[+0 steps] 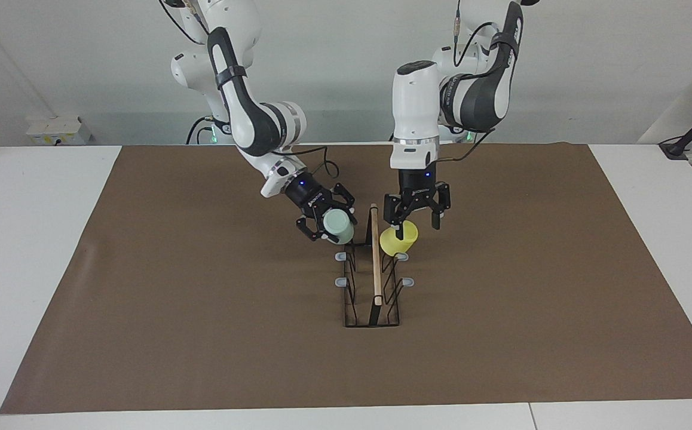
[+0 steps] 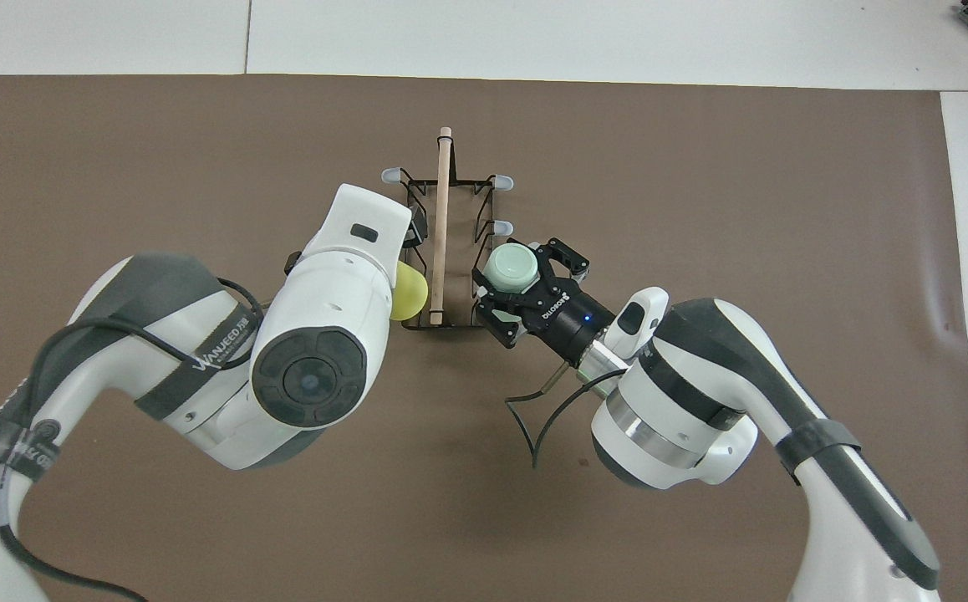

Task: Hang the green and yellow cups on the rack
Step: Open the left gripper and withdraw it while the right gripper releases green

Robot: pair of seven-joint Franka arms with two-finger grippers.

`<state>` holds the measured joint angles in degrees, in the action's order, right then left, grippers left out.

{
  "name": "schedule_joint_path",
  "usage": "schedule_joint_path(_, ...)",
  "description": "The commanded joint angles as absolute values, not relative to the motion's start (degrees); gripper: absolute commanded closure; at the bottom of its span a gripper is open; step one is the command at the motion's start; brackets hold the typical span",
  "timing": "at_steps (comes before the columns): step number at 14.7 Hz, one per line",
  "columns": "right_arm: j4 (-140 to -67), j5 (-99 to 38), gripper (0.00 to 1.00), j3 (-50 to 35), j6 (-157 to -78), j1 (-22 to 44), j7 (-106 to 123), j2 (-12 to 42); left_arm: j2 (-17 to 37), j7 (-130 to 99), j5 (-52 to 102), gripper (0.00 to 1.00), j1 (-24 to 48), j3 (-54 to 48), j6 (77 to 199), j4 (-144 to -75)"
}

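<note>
yellow cup (image 1: 398, 239) hangs on the rack (image 1: 372, 280) under the open left gripper (image 1: 416, 218); right gripper (image 1: 327, 222) grips the green cup (image 1: 337, 226) beside the rack.

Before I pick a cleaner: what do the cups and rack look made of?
The yellow cup and green cup look like matte plastic: even colour, no glare. The rack seems thin black-coated wire with a bare light wooden rod and grey, perhaps rubber, peg tips.

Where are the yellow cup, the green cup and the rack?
yellow cup (image 1: 398, 239): facing view, on its side wall.
green cup (image 2: 507, 268): overhead view, on its base.
rack (image 1: 376, 263): facing view, on its wooden top rod.
</note>
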<state>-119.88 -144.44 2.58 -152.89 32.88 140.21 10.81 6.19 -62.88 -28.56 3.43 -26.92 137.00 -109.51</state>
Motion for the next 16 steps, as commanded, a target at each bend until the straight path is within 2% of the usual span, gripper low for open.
schedule_joint_path(1, -120.14, -148.71, 1.0, 2.55, -151.88, 32.96, 143.35, 11.16, 6.77, -46.91, -19.55, 0.0, 3.25, -23.4, 131.06, -104.69)
schedule_joint_path(5, -120.59, -152.05, 1.0, 2.55, -151.96, 33.84, 143.61, 10.9, 5.1, -24.49, -8.11, 0.0, 3.52, -15.49, 123.68, -101.7)
schedule_joint_path(6, -120.5, -152.05, 0.94, 2.55, -152.05, 33.84, 143.61, 10.9, 4.4, -18.78, -5.13, 0.0, 3.6, -13.03, 121.75, -101.34)
schedule_joint_path(7, -120.41, -152.05, 0.36, 2.55, -152.14, 33.66, 143.53, 10.9, 3.61, -13.41, -2.14, 0.0, 3.69, -10.66, 120.08, -101.34)
schedule_joint_path(8, -120.32, -152.05, 0.0, 2.55, -152.66, 33.66, 143.53, 10.99, 2.65, -8.23, 0.5, 0.0, 3.87, -8.11, 118.49, -101.34)
schedule_joint_path(11, -119.97, -151.96, 0.0, 2.46, -153.72, 33.84, 143.35, 11.07, 0.19, 3.13, 4.48, 0.0, 5.09, -1.6, 112.52, -101.34)
schedule_joint_path(16, -119.71, -151.18, 0.0, 2.46, -155.55, 33.66, 142.39, 10.9, -3.77, 11.16, 4.39, 0.0, 5.1, 3.43, 102.05, -101.69)
